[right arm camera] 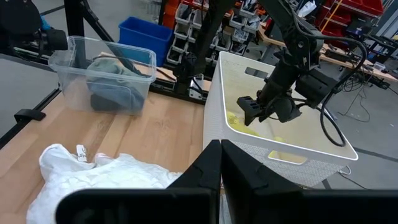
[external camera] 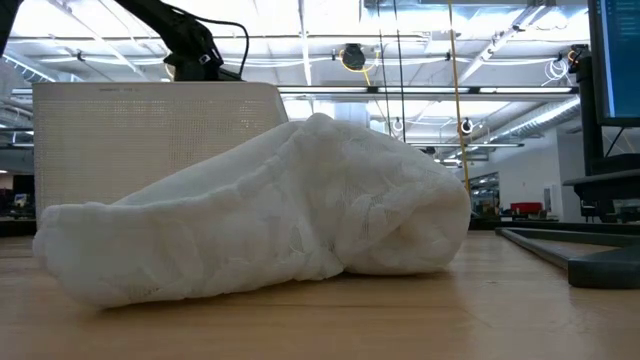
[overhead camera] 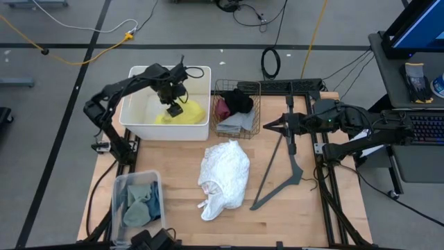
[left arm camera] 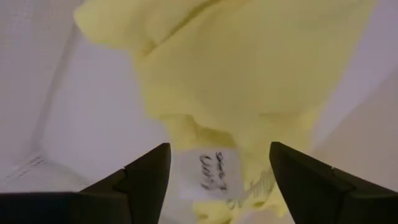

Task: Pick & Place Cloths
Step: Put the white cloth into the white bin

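A yellow cloth [overhead camera: 186, 115] lies crumpled inside the white bin [overhead camera: 135, 118]. My left gripper [overhead camera: 173, 109] hangs open just over it, pointing down. In the left wrist view the open left gripper [left arm camera: 219, 149] stands on either side of the yellow cloth [left arm camera: 249, 74] and its white label [left arm camera: 206, 174], apart from both. A large white cloth [overhead camera: 223, 177] lies bunched on the table's middle. Maroon, black and grey cloths fill a wire basket [overhead camera: 236, 107]. Teal and sage cloths sit in a clear tub [overhead camera: 137, 201]. My right gripper [overhead camera: 267, 126] waits shut at the table's right.
A dark grey clothes hanger lies on the table between the white cloth and my right arm. The wire basket stands right beside the bin. In the low view the white cloth [external camera: 270, 220] fills the foreground with the bin [external camera: 150, 140] behind it.
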Tool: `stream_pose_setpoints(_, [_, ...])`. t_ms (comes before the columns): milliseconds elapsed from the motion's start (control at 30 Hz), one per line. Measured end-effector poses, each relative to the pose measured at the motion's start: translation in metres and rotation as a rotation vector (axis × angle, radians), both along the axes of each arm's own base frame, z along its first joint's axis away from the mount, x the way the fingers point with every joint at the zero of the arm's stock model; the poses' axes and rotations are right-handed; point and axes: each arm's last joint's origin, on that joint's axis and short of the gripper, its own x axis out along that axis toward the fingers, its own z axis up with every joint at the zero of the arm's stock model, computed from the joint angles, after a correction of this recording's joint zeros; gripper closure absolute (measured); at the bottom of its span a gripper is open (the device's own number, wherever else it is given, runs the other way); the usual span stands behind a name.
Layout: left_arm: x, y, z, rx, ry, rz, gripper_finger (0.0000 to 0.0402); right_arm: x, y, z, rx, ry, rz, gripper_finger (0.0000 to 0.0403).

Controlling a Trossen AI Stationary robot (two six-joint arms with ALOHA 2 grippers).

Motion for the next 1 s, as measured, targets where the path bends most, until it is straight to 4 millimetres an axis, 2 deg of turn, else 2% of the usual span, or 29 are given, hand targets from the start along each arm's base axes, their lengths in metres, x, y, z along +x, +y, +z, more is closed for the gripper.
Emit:
stream_pose_setpoints(100, [-0.003, -0.003, 0.004, 0.009, 0.080, -0.023, 0.0113, 0.000, 0.000, 0.000, 0.001, 0.000, 0.003, 0.0399])
stream_pose_setpoints(200, [-0.005, -0.004, 0.018, 0.063, 0.182, 0.004, 0.0109, 0.000, 0.000, 0.000, 0.001, 0.000, 0.003, 0.0399])
stream_pose_setpoints(300, [-0.009, -0.004, 0.040, 0.147, 0.245, 0.069, 0.0108, 0.000, 0.000, 0.000, 0.001, 0.001, 0.003, 0.0399])
stream_pose_setpoints(400, [-0.012, -0.008, 0.069, 0.214, 0.218, 0.107, 0.0108, 0.000, 0.000, -0.001, 0.001, 0.006, 0.004, 0.0399])
stream_pose_setpoints(533, [-0.011, -0.024, 0.109, 0.289, 0.086, 0.181, 0.0107, 0.000, 0.000, -0.002, 0.000, 0.018, 0.004, 0.0399])
stream_pose_setpoints(667, [-0.008, -0.050, 0.142, 0.271, -0.143, 0.226, 0.0107, 0.000, 0.000, -0.002, 0.042, 0.019, -0.008, 0.0399])
stream_pose_setpoints(833, [0.006, -0.094, 0.168, 0.198, -0.438, 0.156, 0.0107, -0.001, 0.000, -0.002, 0.098, 0.018, -0.024, 0.0399])
stream_pose_setpoints(1000, [0.031, -0.144, 0.181, 0.161, -0.625, 0.053, 0.0107, -0.001, 0.000, -0.005, 0.098, 0.045, -0.026, 0.0399])
